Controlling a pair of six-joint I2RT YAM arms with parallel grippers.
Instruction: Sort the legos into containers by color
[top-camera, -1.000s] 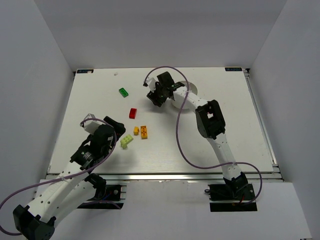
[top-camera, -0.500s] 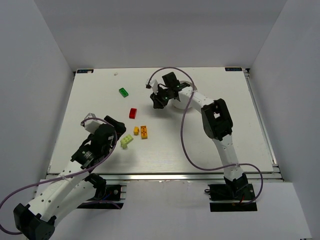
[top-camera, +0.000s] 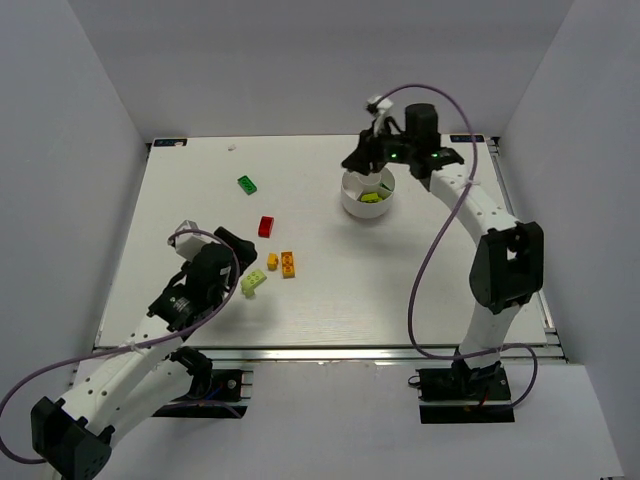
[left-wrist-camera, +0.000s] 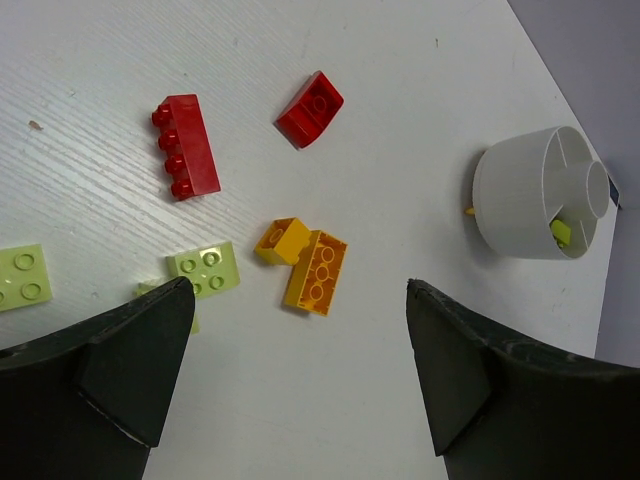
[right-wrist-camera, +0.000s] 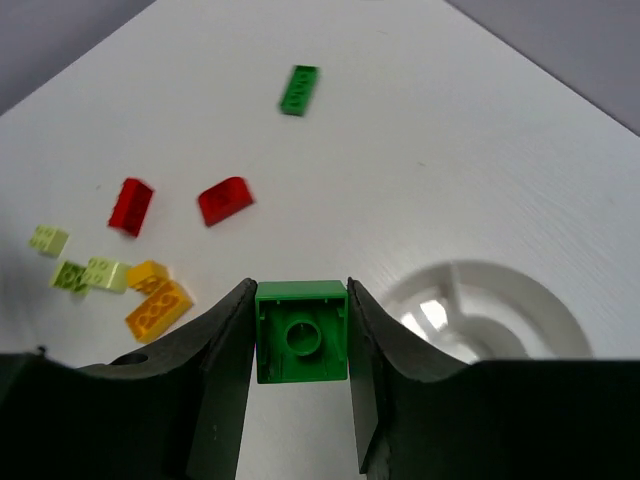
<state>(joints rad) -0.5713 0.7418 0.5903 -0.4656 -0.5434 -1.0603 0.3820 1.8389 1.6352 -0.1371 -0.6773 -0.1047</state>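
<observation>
At the left, the left gripper (left-wrist-camera: 300, 292) is being held wide open and empty over the white worktop (left-wrist-camera: 420, 60), where the unsorted pieces are lying: a long red studded plastic brick (left-wrist-camera: 185, 147), a curved red plastic brick (left-wrist-camera: 310, 108), a pair of touching orange-yellow plastic bricks (left-wrist-camera: 312, 270) and a lime plastic brick (left-wrist-camera: 205, 270) just beside them. A flat dark green plastic brick (top-camera: 247, 185) is lying well apart toward the far edge. Further right, the round white plastic dish (top-camera: 350, 203) is standing with a lime piece (top-camera: 372, 197) already in one wedge. At the right, a square green plastic brick (right-wrist-camera: 301, 345) is being gripped firmly between the jaws of the right gripper (right-wrist-camera: 300, 290), which is hanging over the dish's far-left rim. In the right wrist view the dish is showing to the lower right of the brick, not beneath it. If the brick is being let go from here, it is judged likely to strike the rim or the worktop and bounce away. It could also be dropped into the wedge holding the lime piece, since the dividers are close together, and the colours would then be mixed. The dish looks light and could be nudged if the arm is being lowered off-centre.
</observation>
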